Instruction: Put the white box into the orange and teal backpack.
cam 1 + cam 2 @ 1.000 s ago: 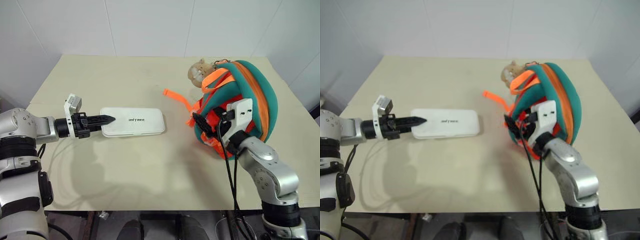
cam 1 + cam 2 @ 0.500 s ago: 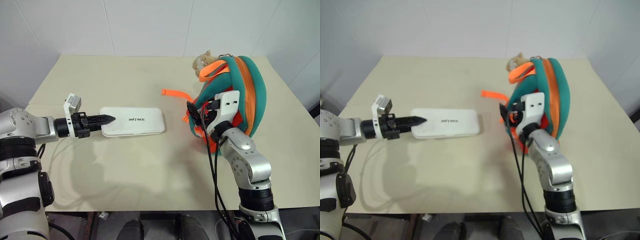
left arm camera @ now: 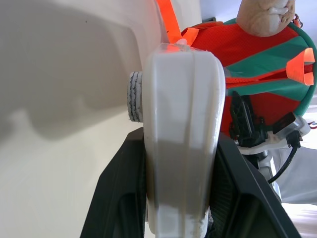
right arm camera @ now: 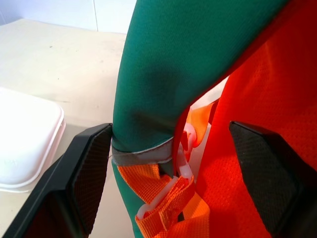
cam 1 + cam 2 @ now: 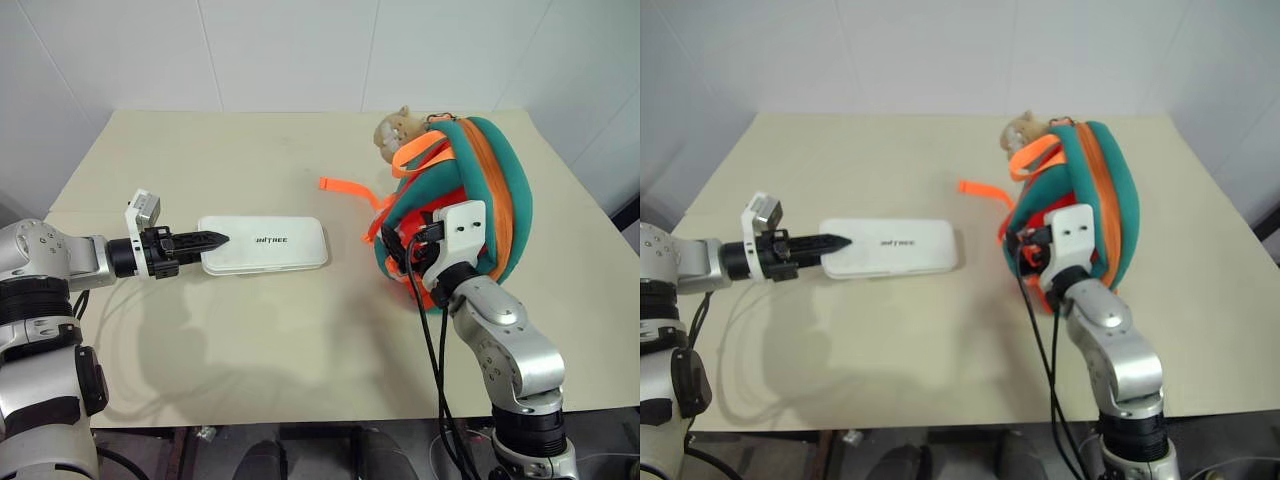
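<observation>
The white box (image 5: 265, 243) is held level above the table, left of centre, its printed lid facing up. My left gripper (image 5: 214, 238) is shut on its left end; the left wrist view has the box (image 3: 181, 99) clamped between both black fingers (image 3: 119, 198). The orange and teal backpack (image 5: 480, 190) stands at the right with its opening towards the box, and a tan plush charm (image 5: 395, 130) sits at its top. My right gripper (image 5: 405, 247) is open at the mouth of the backpack. The teal rim (image 4: 158, 84) sits between its spread fingers (image 4: 84, 168).
An orange strap (image 5: 345, 188) trails from the backpack across the beige table (image 5: 250, 340), between backpack and box. White walls close the far side. The near end of the box (image 4: 25, 144) lies a short way from the backpack's rim.
The backpack tipped upright and leftwards with my right gripper, then settled back to the right and lower. The left gripper and the box stayed where they were.
</observation>
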Motion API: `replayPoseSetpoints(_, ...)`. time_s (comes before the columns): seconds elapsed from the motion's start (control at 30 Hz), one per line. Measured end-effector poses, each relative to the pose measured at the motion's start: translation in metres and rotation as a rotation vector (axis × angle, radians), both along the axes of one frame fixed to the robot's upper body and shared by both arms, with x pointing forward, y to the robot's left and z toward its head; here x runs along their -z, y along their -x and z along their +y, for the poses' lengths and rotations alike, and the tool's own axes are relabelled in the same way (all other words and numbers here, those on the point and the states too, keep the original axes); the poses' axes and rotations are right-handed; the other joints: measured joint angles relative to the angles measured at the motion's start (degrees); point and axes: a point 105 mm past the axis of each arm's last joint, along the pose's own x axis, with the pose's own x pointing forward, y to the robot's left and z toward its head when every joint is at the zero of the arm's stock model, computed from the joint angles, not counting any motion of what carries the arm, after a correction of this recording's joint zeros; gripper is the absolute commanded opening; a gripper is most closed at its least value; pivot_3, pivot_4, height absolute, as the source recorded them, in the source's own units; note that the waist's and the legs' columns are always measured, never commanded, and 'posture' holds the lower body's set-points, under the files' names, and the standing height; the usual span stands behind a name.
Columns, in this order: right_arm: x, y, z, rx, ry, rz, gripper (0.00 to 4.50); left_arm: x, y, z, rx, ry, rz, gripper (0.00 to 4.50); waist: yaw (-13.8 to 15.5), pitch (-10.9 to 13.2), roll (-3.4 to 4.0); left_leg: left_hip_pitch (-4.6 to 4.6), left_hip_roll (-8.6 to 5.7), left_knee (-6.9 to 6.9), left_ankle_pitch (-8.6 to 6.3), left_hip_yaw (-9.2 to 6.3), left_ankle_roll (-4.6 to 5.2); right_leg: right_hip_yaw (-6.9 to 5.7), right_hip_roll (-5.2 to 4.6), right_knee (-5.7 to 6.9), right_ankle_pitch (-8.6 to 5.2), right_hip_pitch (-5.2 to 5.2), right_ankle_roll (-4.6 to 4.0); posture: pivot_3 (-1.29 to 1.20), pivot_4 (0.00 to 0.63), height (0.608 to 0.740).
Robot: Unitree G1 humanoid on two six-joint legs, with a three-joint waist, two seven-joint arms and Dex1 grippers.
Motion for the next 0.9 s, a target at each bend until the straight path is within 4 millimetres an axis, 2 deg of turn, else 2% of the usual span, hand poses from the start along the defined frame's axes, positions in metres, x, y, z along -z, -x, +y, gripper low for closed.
replayPoseSetpoints(0.27, -0.003, 0.001, 0.028, 0.017, -0.087, 0.032, 4.47, 0.0, 0.0, 0.0, 0.001, 0.001, -0.004, 1.24, -0.06, -0.02, -0.02, -0.19, -0.01, -0.04, 0.02, 0.12, -0.04, 0.2, -0.01, 0.19, 0.0, -0.41, 0.0, 0.0, 0.15, 0.74)
replayPoseSetpoints(0.63, -0.017, -0.005, 0.028, 0.147, -0.113, 0.002, 4.47, 0.001, 0.003, -0.002, 0.013, -0.004, 0.004, 1.24, -0.15, -0.02, -0.04, -0.19, 0.0, -0.08, 0.01, 0.18, -0.04, 0.22, 0.0, 0.2, 0.0, -0.48, -0.01, 0.0, 0.15, 0.74)
replayPoseSetpoints(0.9, -0.017, -0.019, 0.044, 0.151, -0.119, -0.01, 4.47, 0.0, 0.004, -0.003, 0.019, 0.002, 0.006, 1.24, -0.25, -0.03, -0.04, -0.19, -0.01, -0.09, 0.01, 0.21, -0.04, 0.23, -0.02, 0.19, 0.0, -0.49, -0.01, 0.0, 0.15, 0.74)
